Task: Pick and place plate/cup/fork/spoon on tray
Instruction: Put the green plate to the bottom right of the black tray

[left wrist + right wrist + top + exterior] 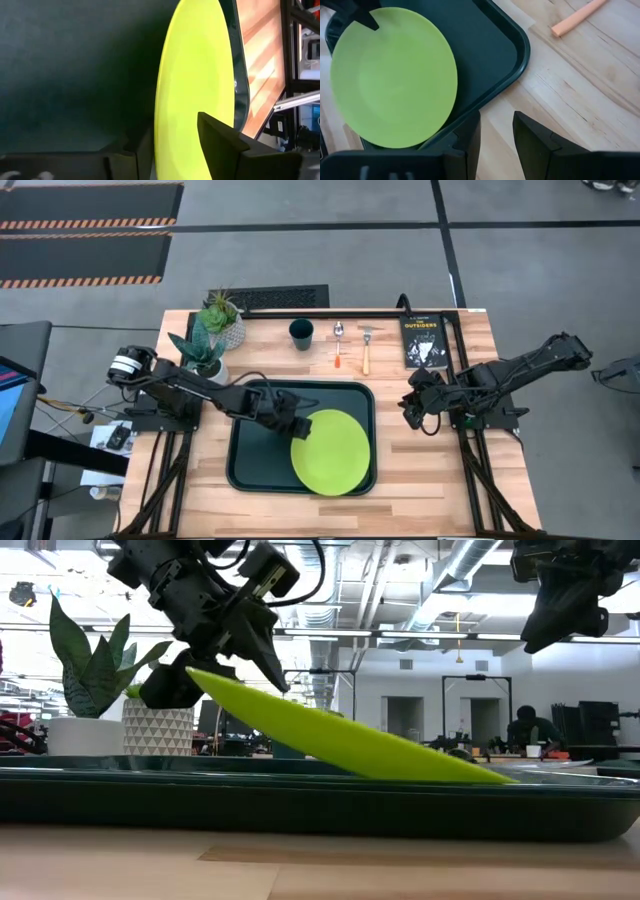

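The lime-green plate [332,452] lies tilted in the near right corner of the dark green tray [250,470]. Its right edge [495,778] is down at the tray's rim and its left edge is raised. My left gripper [300,427] stands open about that raised edge, one finger above the plate and one below. My right gripper [413,415] hangs open over bare wood to the right of the tray, with nothing between its fingers. The dark green cup [301,333], the spoon [338,345] and the fork [366,350] lie on the table beyond the tray's far rim. My left gripper has the plate's raised left rim [160,125] between its spread fingers, which come slanting down from the table's left. The rim seems to lie on the lower finger [135,150]. The upper finger [220,145] is over the plate's face; whether it touches, I cannot tell.
A black book [425,340] lies at the far right of the table. Two potted plants [215,330] stand at the far left, close to my left arm. Bare wood lies to the right of the tray and along the near edge.
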{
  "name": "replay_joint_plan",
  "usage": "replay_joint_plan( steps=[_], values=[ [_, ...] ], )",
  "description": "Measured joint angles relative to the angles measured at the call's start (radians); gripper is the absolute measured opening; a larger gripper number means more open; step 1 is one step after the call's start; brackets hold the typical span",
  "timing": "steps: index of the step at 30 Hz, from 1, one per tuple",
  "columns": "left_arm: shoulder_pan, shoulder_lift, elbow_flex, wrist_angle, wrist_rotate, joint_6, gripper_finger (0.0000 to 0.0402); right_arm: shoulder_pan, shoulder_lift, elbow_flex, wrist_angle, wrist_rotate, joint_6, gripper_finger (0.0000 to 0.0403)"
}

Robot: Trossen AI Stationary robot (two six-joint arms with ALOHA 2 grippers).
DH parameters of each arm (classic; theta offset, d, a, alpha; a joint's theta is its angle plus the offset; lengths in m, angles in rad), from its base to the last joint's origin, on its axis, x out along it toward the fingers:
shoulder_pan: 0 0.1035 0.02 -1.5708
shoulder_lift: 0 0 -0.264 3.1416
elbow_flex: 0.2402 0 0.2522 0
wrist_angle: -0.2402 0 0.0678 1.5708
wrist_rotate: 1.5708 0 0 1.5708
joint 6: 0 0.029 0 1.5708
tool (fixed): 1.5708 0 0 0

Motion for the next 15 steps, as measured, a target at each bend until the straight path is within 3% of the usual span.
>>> replay_joint_plan(
  steps=[15],
  values=[
    [0.013, 0.0, -0.001, -0.08, -0.045, 0.036, 0.019, 0.0, 0.0, 0.0, 0.0, 0.0, 0.0, 0.0139]
  ],
)
